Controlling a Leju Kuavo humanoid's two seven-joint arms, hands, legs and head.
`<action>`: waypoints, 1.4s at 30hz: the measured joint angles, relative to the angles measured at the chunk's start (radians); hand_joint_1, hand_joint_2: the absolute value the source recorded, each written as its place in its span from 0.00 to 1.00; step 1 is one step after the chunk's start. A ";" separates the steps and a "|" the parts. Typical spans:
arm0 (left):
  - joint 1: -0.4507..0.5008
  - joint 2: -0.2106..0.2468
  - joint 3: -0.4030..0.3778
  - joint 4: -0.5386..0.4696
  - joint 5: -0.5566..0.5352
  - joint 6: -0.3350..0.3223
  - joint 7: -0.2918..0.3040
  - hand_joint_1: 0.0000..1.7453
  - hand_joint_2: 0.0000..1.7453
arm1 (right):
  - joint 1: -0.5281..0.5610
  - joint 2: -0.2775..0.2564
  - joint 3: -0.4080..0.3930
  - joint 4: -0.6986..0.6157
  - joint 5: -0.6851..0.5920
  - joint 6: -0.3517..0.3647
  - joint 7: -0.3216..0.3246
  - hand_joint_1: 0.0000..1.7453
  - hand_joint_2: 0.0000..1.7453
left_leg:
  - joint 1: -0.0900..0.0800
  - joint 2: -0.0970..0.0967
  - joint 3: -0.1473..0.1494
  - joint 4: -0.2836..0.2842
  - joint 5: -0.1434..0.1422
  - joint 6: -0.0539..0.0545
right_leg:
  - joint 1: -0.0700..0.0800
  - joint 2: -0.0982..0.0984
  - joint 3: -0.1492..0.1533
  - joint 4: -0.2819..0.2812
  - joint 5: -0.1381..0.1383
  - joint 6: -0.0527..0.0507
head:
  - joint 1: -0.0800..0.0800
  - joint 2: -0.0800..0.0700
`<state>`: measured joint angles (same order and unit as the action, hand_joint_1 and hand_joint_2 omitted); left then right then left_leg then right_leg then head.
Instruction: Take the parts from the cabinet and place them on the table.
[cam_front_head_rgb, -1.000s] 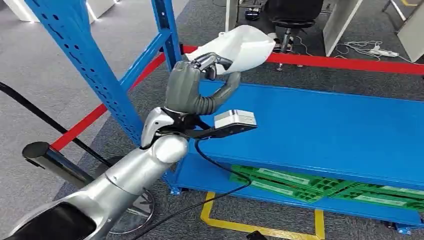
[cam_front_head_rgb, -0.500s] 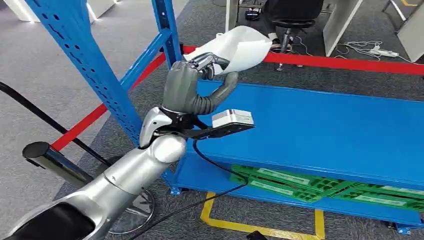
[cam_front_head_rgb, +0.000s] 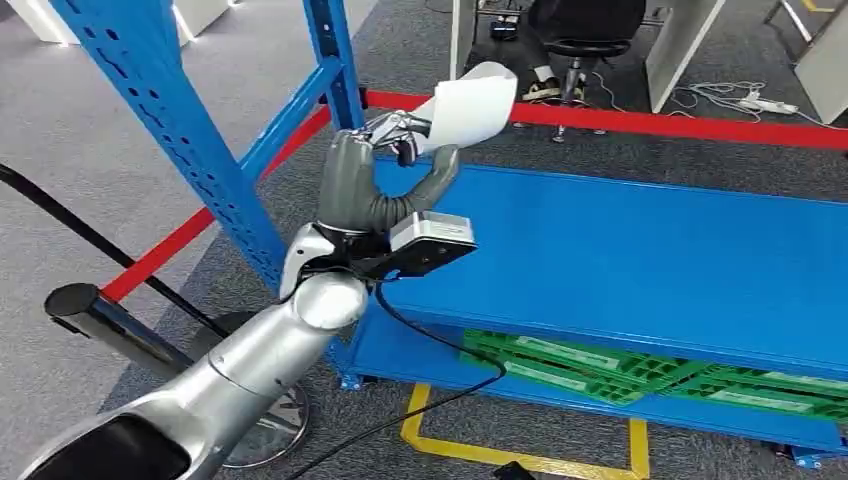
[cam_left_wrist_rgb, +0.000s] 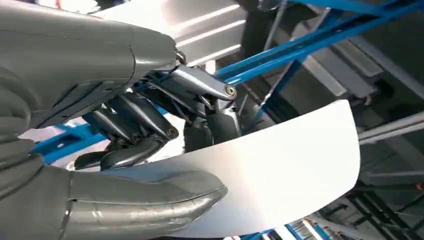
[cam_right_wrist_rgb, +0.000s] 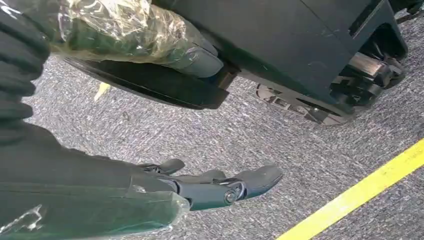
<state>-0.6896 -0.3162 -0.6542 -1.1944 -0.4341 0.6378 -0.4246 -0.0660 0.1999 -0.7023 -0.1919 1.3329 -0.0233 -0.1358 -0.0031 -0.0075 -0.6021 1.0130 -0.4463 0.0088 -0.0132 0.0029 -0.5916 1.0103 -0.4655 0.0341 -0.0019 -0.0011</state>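
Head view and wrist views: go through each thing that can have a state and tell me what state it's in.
left hand: raised, gripping the white part
white part: held in the air above the blue shelf
blue shelf: bare on top
right hand: holds nothing, fingers apart, over the carpet

The left hand (cam_front_head_rgb: 375, 180) covers the lower end of the white part (cam_front_head_rgb: 468, 105), so its full shape cannot be told. At the lower right of the head view, the green trays (cam_front_head_rgb: 640, 375) are half hidden under the blue shelf (cam_front_head_rgb: 640, 270).
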 joint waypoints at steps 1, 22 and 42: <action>0.004 0.000 0.000 0.000 0.012 0.002 -0.004 1.00 1.00 | 0.000 0.000 0.000 0.000 -0.002 -0.002 0.000 0.00 1.00 | 0.000 0.000 0.000 0.000 0.000 0.000 | 0.000 0.000 0.000 0.000 0.000 0.000 | 0.000 0.000; 0.027 0.005 0.003 -0.021 -0.006 0.008 -0.018 1.00 1.00 | -0.001 0.000 -0.080 0.000 -0.127 0.062 -0.195 0.00 1.00 | 0.000 0.000 0.000 0.000 0.000 0.000 | 0.000 0.000 0.000 0.000 0.000 0.000 | 0.000 0.000; 0.033 0.017 0.021 -0.032 -0.034 0.006 -0.014 1.00 1.00 | -0.008 0.000 -0.188 0.000 -0.238 0.104 -0.229 0.00 1.00 | -0.006 0.000 -0.001 -0.001 -0.001 0.024 | -0.005 0.000 0.007 -0.013 0.006 0.016 | -0.002 0.000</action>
<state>-0.6563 -0.2991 -0.6332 -1.2264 -0.4681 0.6439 -0.4387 -0.0741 0.1995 -0.8900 -0.1923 1.0951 0.0806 -0.3648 -0.0088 -0.0077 -0.6032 1.0117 -0.4472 0.0325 -0.0181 0.0028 -0.5848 0.9973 -0.4593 0.0505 -0.0035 -0.0011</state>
